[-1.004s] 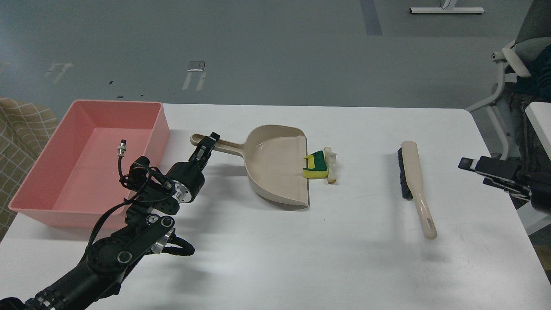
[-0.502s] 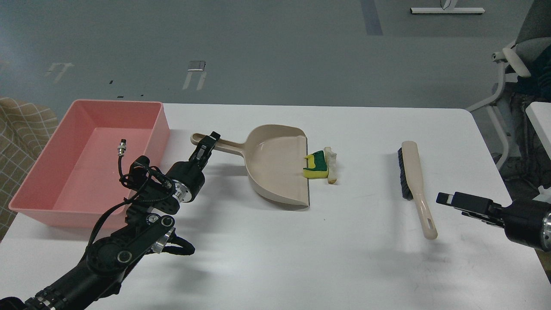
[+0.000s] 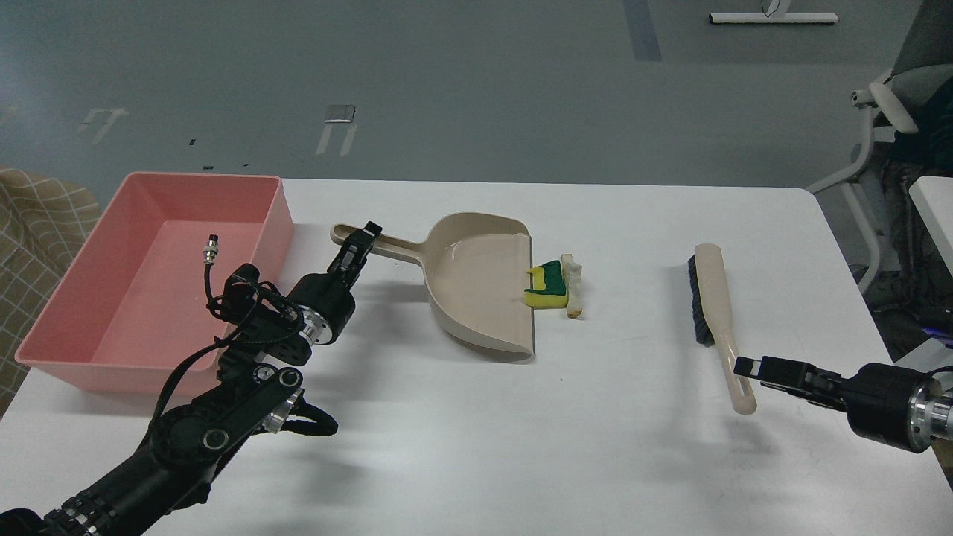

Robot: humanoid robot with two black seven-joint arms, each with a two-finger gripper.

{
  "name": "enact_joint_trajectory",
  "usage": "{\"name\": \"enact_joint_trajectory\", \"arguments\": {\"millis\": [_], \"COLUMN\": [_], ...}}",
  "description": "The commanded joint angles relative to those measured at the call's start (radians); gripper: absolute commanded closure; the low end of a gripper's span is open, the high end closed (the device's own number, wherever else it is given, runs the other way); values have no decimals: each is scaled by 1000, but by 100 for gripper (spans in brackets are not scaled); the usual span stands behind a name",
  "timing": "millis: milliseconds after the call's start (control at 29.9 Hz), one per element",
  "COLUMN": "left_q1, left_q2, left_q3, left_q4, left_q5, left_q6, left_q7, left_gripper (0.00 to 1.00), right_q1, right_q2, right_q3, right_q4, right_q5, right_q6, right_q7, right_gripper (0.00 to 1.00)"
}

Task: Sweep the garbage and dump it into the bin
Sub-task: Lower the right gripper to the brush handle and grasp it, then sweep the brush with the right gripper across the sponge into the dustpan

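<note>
The garbage, a yellow sponge piece with a green layer (image 3: pixel 547 286) and a whitish strip (image 3: pixel 572 286), lies on the white table right against the lip of the beige dustpan (image 3: pixel 480 283). My left gripper (image 3: pixel 360 243) is shut on the dustpan's long handle. The pink bin (image 3: pixel 112 298) stands at the left and looks empty. A beige hand brush with dark bristles (image 3: pixel 711 298) lies to the right. My right gripper (image 3: pixel 747 366) sits at the near end of the brush handle; I cannot tell its fingers apart.
The table's right edge (image 3: pixel 878 327) is close to my right arm. A white office chair (image 3: pixel 878 112) stands beyond the right corner. A checked cloth (image 3: pixel 37 223) lies left of the bin.
My right arm has come in from the right edge, moving left and down to the near end of the brush handle. The dustpan handle and left gripper shifted slightly up.
</note>
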State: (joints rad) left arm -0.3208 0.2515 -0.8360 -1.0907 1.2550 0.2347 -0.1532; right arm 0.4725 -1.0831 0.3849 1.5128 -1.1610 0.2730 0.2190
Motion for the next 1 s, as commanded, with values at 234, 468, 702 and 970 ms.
{"name": "enact_joint_trajectory", "arguments": {"millis": [234,468,702,970], "left_q1": [-4,-4,-12,-17], "left_q2": [3,5,3,6], "left_q3": [0,0,1,1], "left_q4": [0,-2,-2,-2], "left_q5": [-2,-2,-2,-5], "left_q6": [0,0,-2,-2], "left_q7": [0,0,0,0], "left_gripper": [100,100,100,100], "right_q1": [-15,-11,3,2], "right_q2": [2,9,22,60], "right_q3": [0,5,11,9], "right_q4": [0,1,-2,-8], "right_q5": [0,0,1,0], "right_q6": [0,-2,-2,-2], "right_q7": [-12,-13,-13,-36], "right_gripper": [48,50,49,49]}}
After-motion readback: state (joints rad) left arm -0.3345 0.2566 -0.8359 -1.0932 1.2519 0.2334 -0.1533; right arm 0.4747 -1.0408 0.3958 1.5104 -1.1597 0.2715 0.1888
